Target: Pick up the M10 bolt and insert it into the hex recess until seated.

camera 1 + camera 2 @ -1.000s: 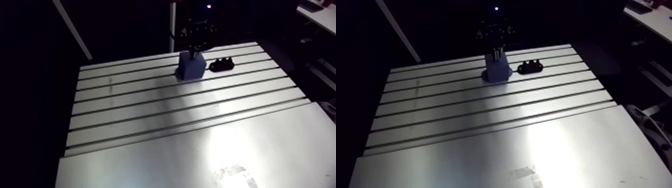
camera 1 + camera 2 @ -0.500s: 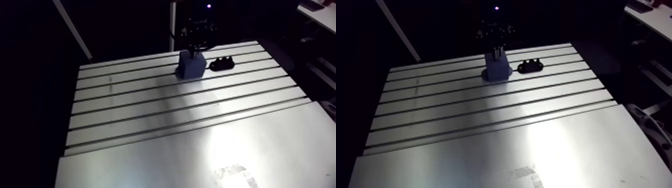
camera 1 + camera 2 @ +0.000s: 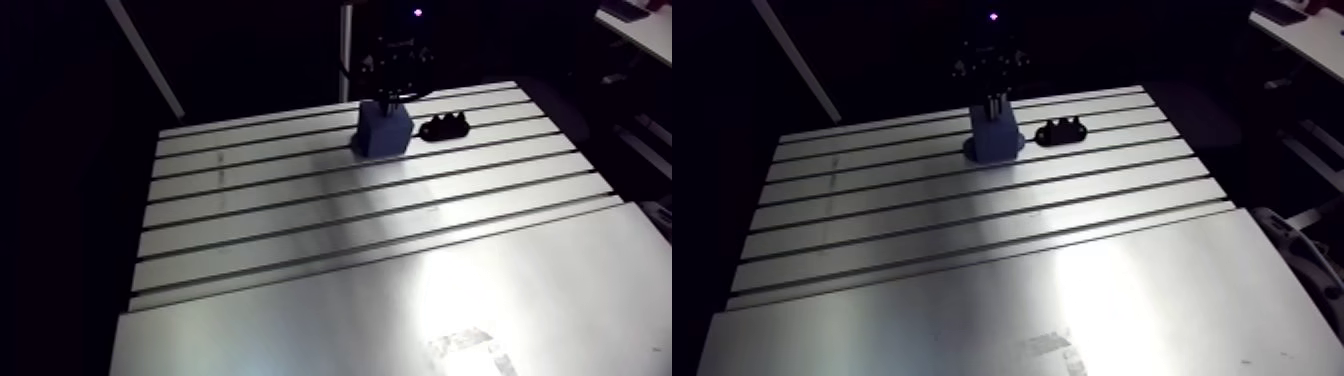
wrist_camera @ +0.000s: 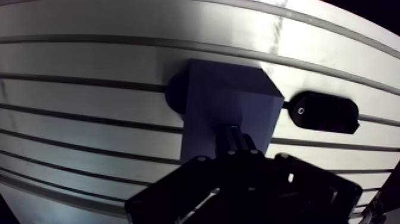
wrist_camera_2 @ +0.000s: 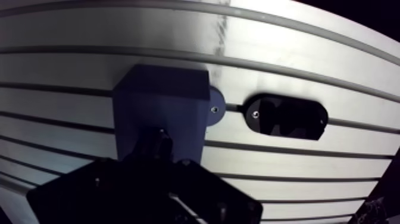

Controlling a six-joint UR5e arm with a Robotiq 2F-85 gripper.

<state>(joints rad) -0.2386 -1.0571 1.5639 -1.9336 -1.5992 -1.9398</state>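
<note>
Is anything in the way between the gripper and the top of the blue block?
Nothing visible. The gripper hangs right at the top of the blue block; the black holder lies apart beside it on the slotted table. What lies directly under the gripper is the block's top.

The counter [image 3: 350, 250] is pale silver-grey aluminium, striped across by dark parallel slots, with a bright white glare on its plain near part. The block [image 4: 232, 95] standing on it is one even blue-violet, darker on its shaded faces. Beside it the small holder [image 4: 324, 112] is black, with a tiny pale dot. The end effector [image 4: 237, 140] is black too, dull and dark throughout.
</note>
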